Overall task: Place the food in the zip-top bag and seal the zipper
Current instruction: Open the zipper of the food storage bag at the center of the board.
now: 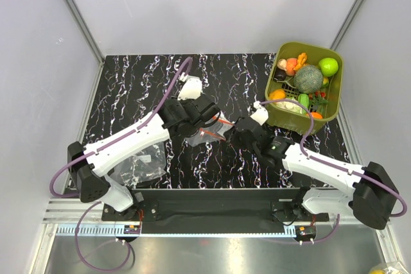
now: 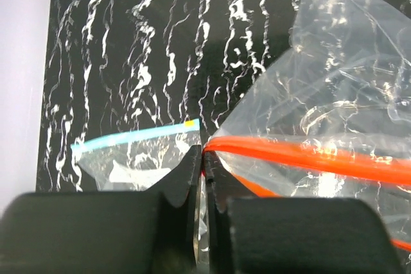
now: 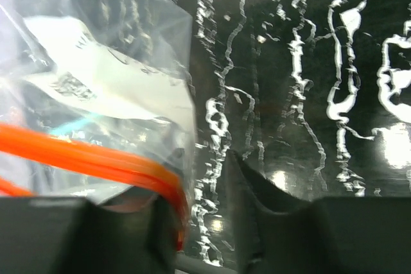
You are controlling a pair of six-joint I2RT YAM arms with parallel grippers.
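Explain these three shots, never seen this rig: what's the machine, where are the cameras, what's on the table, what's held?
Two small robot arms are bolted side by side at the table's near edge, each ending in a two-finger gripper. The wide picture comes from a fixed camera above and behind them; the other two from a camera on each wrist. On the black marbled table are an olive-green tub of toy food and a clear bag with a teal-blue strip. Mid-table is a clear zip-top bag with a red-orange zipper. The left gripper is pinched shut on one end of the zipper. The right gripper is open, with the zipper's other end beside one finger.
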